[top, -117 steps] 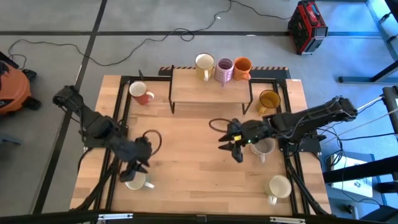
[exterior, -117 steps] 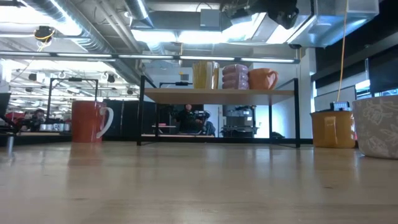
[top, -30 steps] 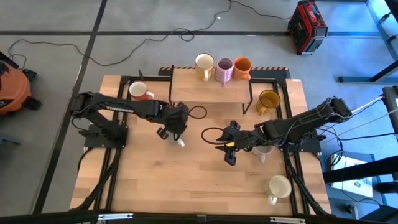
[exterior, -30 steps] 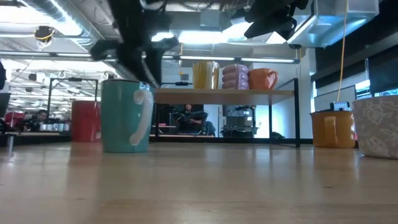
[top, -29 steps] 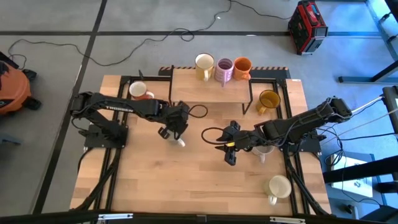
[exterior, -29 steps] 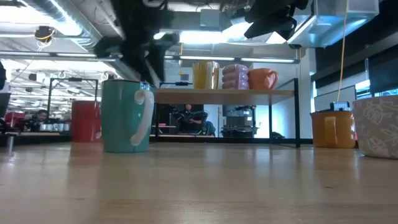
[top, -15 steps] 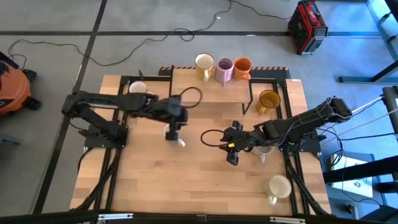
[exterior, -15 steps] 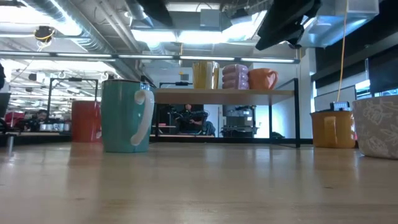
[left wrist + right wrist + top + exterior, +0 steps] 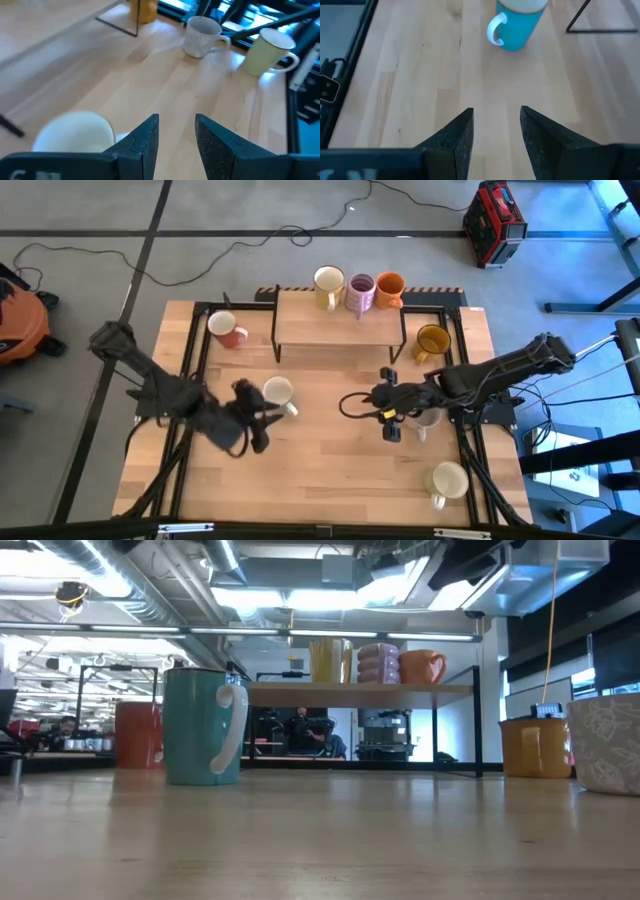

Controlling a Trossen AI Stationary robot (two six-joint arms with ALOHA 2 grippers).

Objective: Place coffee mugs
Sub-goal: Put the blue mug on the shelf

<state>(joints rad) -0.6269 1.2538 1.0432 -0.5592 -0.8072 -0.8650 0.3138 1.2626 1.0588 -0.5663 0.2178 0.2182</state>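
Observation:
A teal mug with a white inside [image 9: 278, 393] stands on its base mid-table, and also shows in the low view [image 9: 205, 727] and the right wrist view [image 9: 517, 22]. My left gripper [image 9: 254, 432] is open, just near-left of it and touching nothing; the mug's rim [image 9: 75, 132] shows beside its fingers. My right gripper [image 9: 390, 430] is open, right of the teal mug and above the table. The cream mug [image 9: 328, 283], the purple mug [image 9: 360, 290] and the orange mug [image 9: 390, 287] stand on the shelf. The red-orange mug [image 9: 228, 330], the mustard mug [image 9: 432, 340], the grey mug [image 9: 425, 418] and another cream mug [image 9: 448, 480] stand on the table.
A low wooden shelf on black legs [image 9: 340, 328] spans the far middle of the table. The grey mug lies partly under my right arm. Bare wood lies between the two grippers and toward the near edge. Cables trail from both wrists.
My left gripper, which was at the table's near-left, has moved toward the far side and right, now beside the teal mug. The mug has moved from the near-left to mid-table. My right gripper has shifted slightly toward the right edge.

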